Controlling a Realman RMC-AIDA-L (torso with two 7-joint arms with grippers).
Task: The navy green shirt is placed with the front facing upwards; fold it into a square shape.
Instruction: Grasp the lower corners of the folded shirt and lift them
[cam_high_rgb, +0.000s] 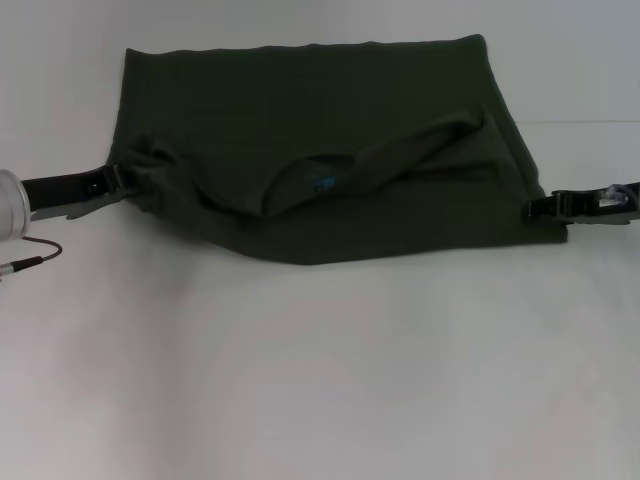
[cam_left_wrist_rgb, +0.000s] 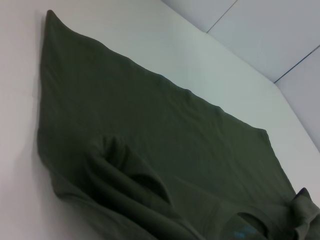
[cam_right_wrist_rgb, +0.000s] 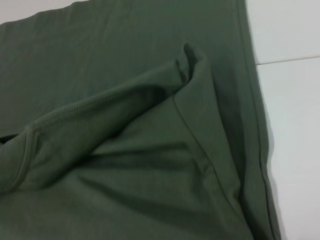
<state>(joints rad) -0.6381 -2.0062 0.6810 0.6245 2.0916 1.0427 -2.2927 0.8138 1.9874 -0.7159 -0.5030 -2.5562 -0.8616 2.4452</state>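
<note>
The navy green shirt (cam_high_rgb: 330, 100) lies spread across the far half of the white table (cam_high_rgb: 320, 380), partly folded, with a loose ridge of cloth running across its middle. Its ribbed collar with blue print (cam_high_rgb: 320, 183) faces up near the centre. My left gripper (cam_high_rgb: 118, 182) is at the shirt's left edge, touching bunched cloth there. My right gripper (cam_high_rgb: 532, 208) is at the shirt's right near corner. The left wrist view shows the shirt (cam_left_wrist_rgb: 150, 125) and collar (cam_left_wrist_rgb: 245, 227). The right wrist view shows the shirt (cam_right_wrist_rgb: 125, 75) with a raised fold (cam_right_wrist_rgb: 190, 55).
A thin dark cable (cam_high_rgb: 30, 255) trails from the left arm's silver wrist (cam_high_rgb: 12, 205) over the table at the left. A pale wall rises behind the table's far edge.
</note>
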